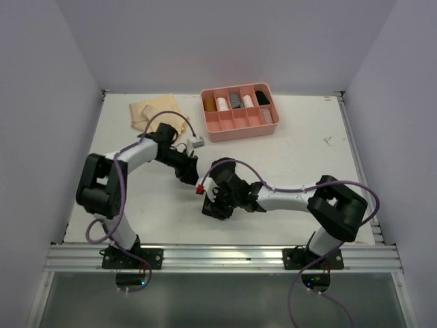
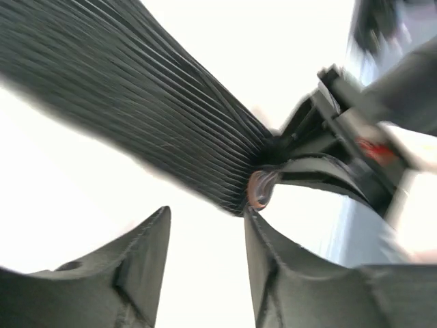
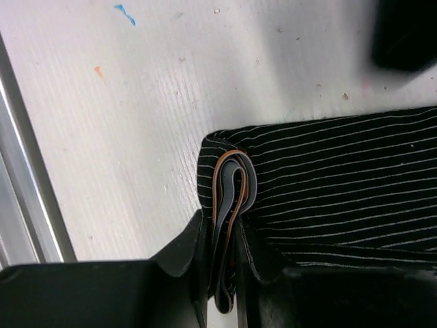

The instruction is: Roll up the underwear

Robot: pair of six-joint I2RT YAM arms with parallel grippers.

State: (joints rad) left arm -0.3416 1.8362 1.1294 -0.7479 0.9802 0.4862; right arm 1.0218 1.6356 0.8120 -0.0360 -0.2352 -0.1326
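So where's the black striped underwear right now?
Centre of the overhead view, toward the robot: the right wrist view shows the black striped underwear with its folded waistband pinched in the right gripper, the left gripper close beside.

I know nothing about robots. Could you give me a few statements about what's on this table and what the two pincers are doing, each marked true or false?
1. The right pincer is clamped on a folded edge of the black striped underwear. True.
2. The pink tray is empty. False: several rolled items sit in its compartments.
3. The tan underwear lies unrolled near the far left corner of the table. True.
4. The left pincer grips the tan underwear. False: its fingers stand apart with nothing between them, close to the black striped cloth.
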